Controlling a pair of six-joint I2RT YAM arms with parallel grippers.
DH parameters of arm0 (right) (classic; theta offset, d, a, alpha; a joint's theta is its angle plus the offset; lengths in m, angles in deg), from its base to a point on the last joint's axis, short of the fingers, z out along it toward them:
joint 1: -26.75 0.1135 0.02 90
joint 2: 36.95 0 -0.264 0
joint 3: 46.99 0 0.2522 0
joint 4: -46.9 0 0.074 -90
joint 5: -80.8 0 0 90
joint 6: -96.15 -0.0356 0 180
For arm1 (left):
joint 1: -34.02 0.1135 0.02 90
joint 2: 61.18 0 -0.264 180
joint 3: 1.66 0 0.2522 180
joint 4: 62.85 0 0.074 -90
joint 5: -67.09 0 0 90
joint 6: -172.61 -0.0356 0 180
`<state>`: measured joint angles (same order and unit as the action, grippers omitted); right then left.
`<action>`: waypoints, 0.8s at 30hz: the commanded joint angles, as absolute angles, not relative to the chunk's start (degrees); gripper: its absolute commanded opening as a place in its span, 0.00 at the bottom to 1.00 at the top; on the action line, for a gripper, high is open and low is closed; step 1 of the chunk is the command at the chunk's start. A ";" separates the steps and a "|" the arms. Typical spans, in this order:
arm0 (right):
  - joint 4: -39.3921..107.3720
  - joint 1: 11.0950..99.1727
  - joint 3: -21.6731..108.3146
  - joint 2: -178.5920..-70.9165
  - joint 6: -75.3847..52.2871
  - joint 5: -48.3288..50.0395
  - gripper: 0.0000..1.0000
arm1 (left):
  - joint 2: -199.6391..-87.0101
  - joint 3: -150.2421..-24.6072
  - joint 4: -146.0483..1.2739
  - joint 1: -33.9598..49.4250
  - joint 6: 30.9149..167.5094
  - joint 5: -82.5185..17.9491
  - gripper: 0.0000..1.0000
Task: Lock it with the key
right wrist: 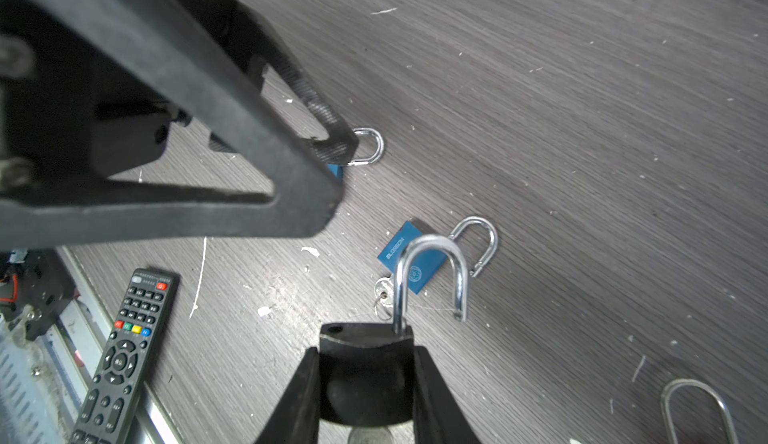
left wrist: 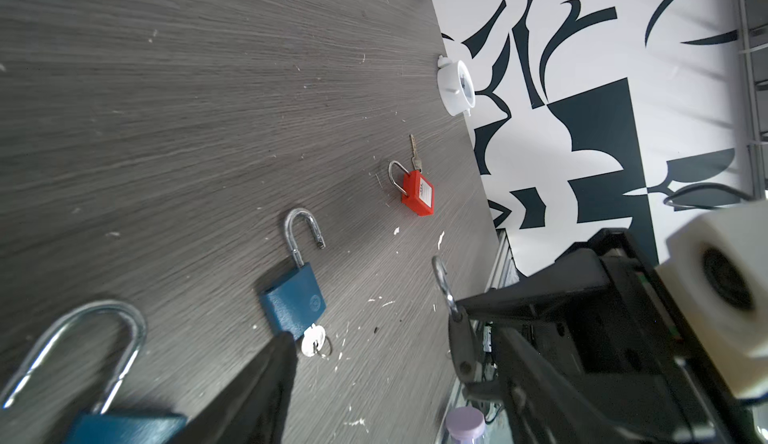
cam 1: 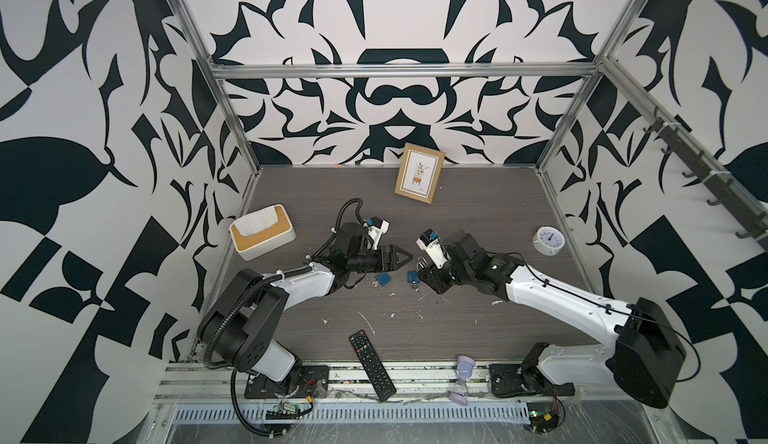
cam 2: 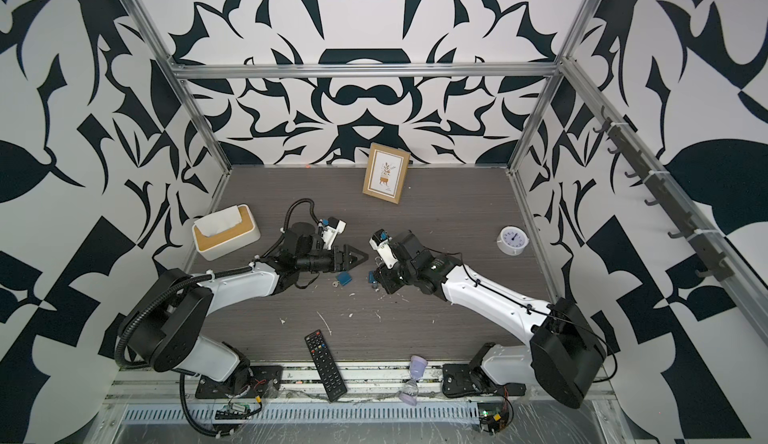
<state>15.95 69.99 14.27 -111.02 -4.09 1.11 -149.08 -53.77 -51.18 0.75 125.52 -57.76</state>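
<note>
- Four padlocks show across the views. The one in hand, the held padlock (right wrist: 365, 363), is clamped by its body in the right jaws over the tabletop (cam 1: 478, 222), and its shackle (right wrist: 430, 271) stands open, pointing away from the wrist.
- The left jaws stand apart and empty, near that shackle in both top views.
- The step, as I judge it, is to pass the held padlock to the left jaws. The right jaws should keep the body rigid while the left presses the free leg straight into its hole — a skewed push would likely just swing it aside.
- I cannot tell whether a key sits in the held body.
- Both wrist views show the grip itself; in both top views the wrist hides part of it.
- Only the left wrist view shows the red padlock (left wrist: 417, 193) whole.
- Both wrist views show a blue padlock (right wrist: 415, 265) lying open, with its key (right wrist: 382, 290) inserted.
</note>
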 commanded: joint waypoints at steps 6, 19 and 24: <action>15.70 71.70 19.11 -112.72 -2.65 0.80 0.00 | -153.48 -58.92 -50.79 -1.38 126.01 -63.61 0.73; 14.81 72.71 20.38 -112.85 -2.46 -0.16 0.01 | -154.93 -59.37 -49.95 -2.19 127.20 -64.64 0.46; 14.92 73.25 20.16 -112.42 -2.55 -0.11 0.01 | -155.92 -60.03 -49.38 -2.43 127.77 -65.24 0.35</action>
<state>14.05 72.73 17.81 -114.14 -3.08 0.04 -154.94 -58.69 -50.67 -2.14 127.42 -64.02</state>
